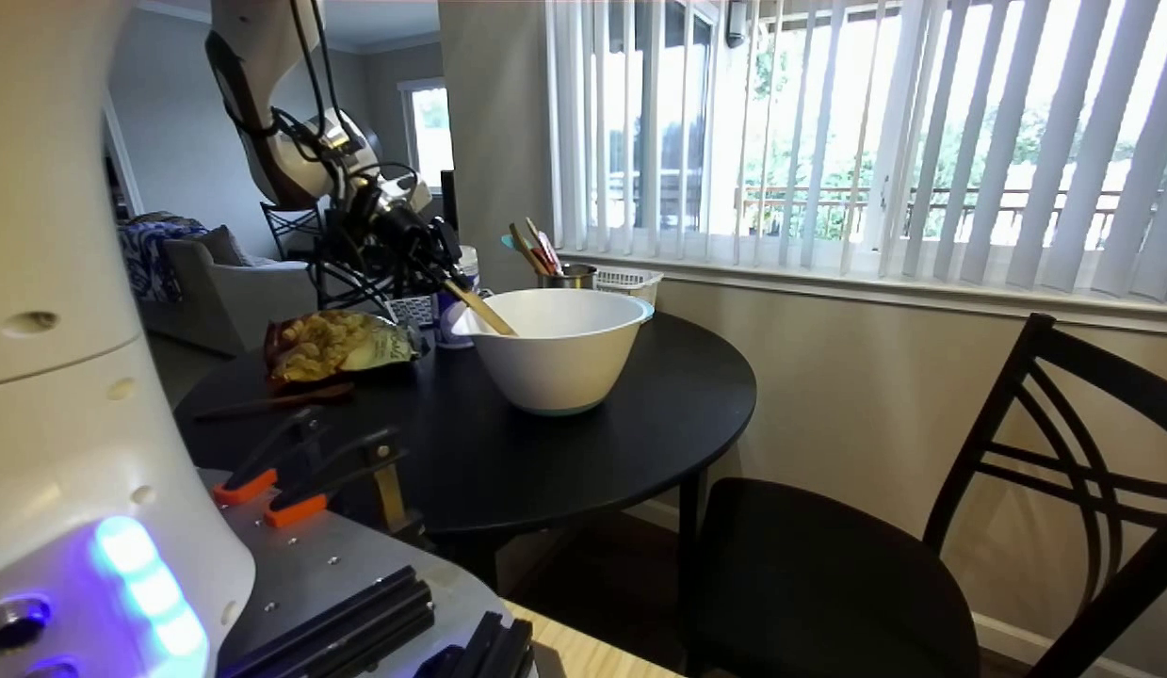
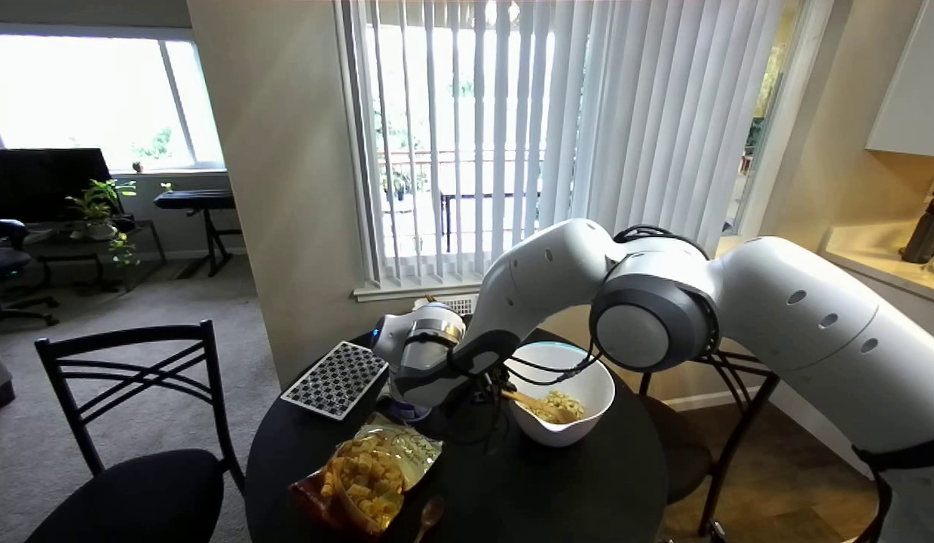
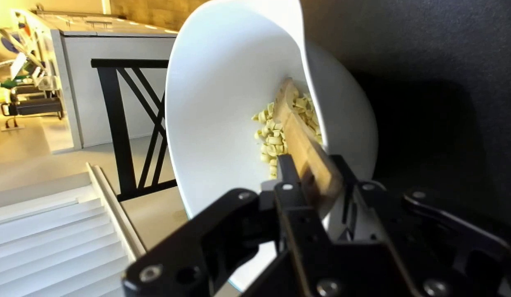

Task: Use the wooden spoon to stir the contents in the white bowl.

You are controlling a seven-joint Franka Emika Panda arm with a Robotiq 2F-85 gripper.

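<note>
The large white bowl (image 1: 564,372) stands upright on the dark round table; it also shows in an exterior view (image 2: 596,377) and in the wrist view (image 3: 222,90). Small pale yellow pieces (image 3: 274,140) lie in its bottom. My gripper (image 3: 315,165) is closing on the handle of the wooden spoon (image 3: 300,138). In both exterior views the gripper (image 1: 448,270) is just outside and above the bowl's rim. The spoon (image 1: 482,309) slants down over the rim into the bowl. Its head (image 2: 563,414) rests among the pieces, in plain sight in the wrist view.
An open snack bag (image 2: 369,467) and a darker brown spoon (image 2: 430,514) lie on the table (image 1: 470,471). A purple and white container (image 1: 453,325) stands close behind the bowl. A metal pot with utensils (image 1: 572,276), a white basket (image 1: 630,282) and a checkered tray (image 2: 337,381) are farther back.
</note>
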